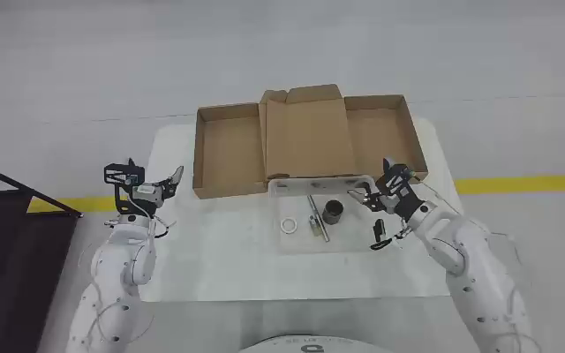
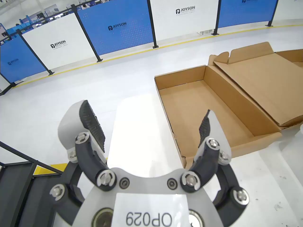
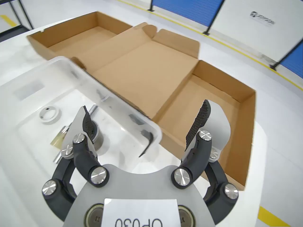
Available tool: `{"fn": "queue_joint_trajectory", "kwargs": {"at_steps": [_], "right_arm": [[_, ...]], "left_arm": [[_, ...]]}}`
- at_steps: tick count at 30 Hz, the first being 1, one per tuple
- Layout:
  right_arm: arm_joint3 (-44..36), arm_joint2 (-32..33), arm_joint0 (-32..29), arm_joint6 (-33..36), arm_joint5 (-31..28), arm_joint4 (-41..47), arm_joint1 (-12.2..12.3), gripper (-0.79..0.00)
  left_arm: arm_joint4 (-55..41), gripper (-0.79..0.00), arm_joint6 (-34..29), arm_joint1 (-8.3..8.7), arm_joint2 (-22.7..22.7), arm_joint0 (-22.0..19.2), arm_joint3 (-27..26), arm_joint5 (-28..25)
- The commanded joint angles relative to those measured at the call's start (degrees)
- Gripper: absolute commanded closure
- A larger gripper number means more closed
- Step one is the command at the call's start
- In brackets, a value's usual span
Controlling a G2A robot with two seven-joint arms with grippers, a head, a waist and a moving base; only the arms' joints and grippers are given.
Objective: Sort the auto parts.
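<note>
On the desk sat a clear tray with the parts in it: a ring, a thin rod, a dark round piece and a small brass bit. Behind the tray lay a flat box with an open side at each end and a flap in the middle. Both open sides looked bare, so I judged that no part had been sorted yet.

My right hand hung just above the tray's right end, close to the dark round piece. It was spread wide and held nothing. My left hand was off by the desk's left edge, near the box's left side. It too was spread wide with nothing in it.

I took this to be the start of the first pick. For the next move I thought the right hand should go down into the tray, set one finger on each side of the dark round piece and then squeeze. The lift would need to clear the tray wall before going to the box. I could not tell which side each part belonged in.
</note>
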Motion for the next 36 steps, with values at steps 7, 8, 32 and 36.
{"fn": "queue_joint_trajectory", "kwargs": {"at_steps": [7,8,32,36], "right_arm": [[1.7,-1.2,1.8,4.4,-3.7,2.6,0.3,-0.785],[1.9,-1.6,2.1,5.1,-3.5,2.7,0.3,-0.785],[9.3,-10.3,9.7,15.6,-0.8,4.5,0.1,-0.64],[8.9,-10.1,9.5,15.7,-0.6,4.5,0.3,-0.483]], "left_arm": [[0.0,-0.785,0.0,0.0,0.0,0.0,0.0,0.0],[0.0,-0.785,0.0,0.0,0.0,0.0,0.0,0.0],[0.0,-0.785,0.0,0.0,0.0,0.0,0.0,0.0],[0.0,-0.785,0.0,0.0,0.0,0.0,0.0,0.0]]}}
